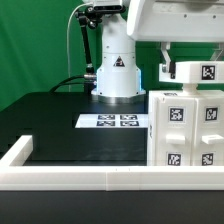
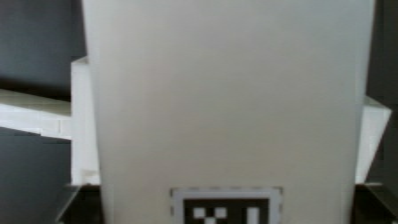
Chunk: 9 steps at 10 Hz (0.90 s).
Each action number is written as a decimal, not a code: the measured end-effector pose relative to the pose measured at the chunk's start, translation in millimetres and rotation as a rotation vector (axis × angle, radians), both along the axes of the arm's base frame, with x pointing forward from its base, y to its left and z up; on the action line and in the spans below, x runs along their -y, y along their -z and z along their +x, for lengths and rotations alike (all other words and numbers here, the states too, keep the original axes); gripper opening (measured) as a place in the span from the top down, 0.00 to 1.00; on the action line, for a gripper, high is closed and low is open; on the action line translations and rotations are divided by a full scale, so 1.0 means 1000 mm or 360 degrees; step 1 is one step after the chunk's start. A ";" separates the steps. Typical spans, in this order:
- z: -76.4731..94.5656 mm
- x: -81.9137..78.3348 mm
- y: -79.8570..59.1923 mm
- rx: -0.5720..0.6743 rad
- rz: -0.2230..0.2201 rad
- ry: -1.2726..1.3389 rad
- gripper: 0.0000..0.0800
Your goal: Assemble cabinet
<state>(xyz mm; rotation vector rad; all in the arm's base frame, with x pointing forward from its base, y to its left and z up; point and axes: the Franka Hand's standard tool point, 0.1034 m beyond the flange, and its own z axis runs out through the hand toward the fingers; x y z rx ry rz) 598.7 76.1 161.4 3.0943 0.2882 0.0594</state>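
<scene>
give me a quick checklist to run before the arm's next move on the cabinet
1. Gripper at the work: ok. It hangs over the top piece of the cabinet, on the exterior view's right.
2. Jaws open or shut: shut on the top piece. The exterior view shows a finger clearly, against the top piece.
3. Top piece held or only resting on the stack: held.
4. Wrist view usable: not ok. A white panel fills it, and the panel tag is blurred and cut by the frame edge.
5. Cabinet front tags face the exterior camera: ok.
6. Marker board uncovered: ok, nothing lies on it.
</scene>
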 end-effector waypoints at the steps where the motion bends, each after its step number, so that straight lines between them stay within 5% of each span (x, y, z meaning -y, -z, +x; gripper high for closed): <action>1: 0.000 0.001 0.005 0.0007 -0.0001 -0.0013 0.30; 7: 0.007 0.000 0.005 0.0098 0.0008 -0.0019 0.30; 9: 0.007 0.000 0.006 0.0098 0.0008 -0.0019 0.04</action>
